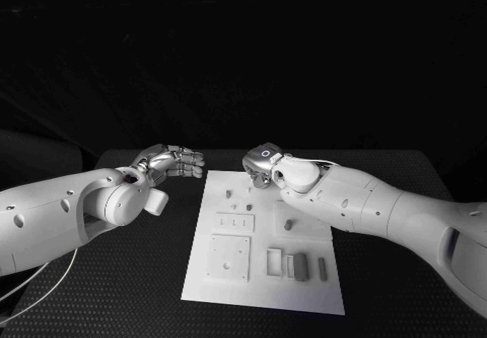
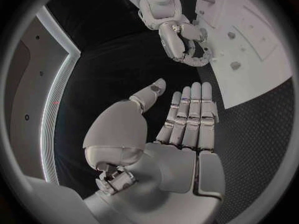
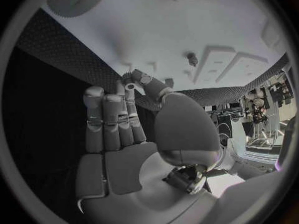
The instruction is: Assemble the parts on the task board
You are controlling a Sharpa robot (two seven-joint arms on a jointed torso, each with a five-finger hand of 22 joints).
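1. Our left hand (image 1: 174, 163) hovers off the task board (image 1: 305, 292) at ten o'clock, fingers straight, holding nothing.
2. Our right hand (image 1: 263, 166) hangs at its twelve o'clock edge; it seems to grip a small part.
3. Grey parts (image 1: 298, 267) lie at five o'clock, unassembled.

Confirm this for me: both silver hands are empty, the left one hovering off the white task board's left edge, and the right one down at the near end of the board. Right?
Not quite. The head view shows the silver right hand at the far end of the white rectangular task board, not the near end. Nor are both hands empty: the right one seems to grip a small part. The silver left hand is empty and hovers over black table beside the board's left edge.
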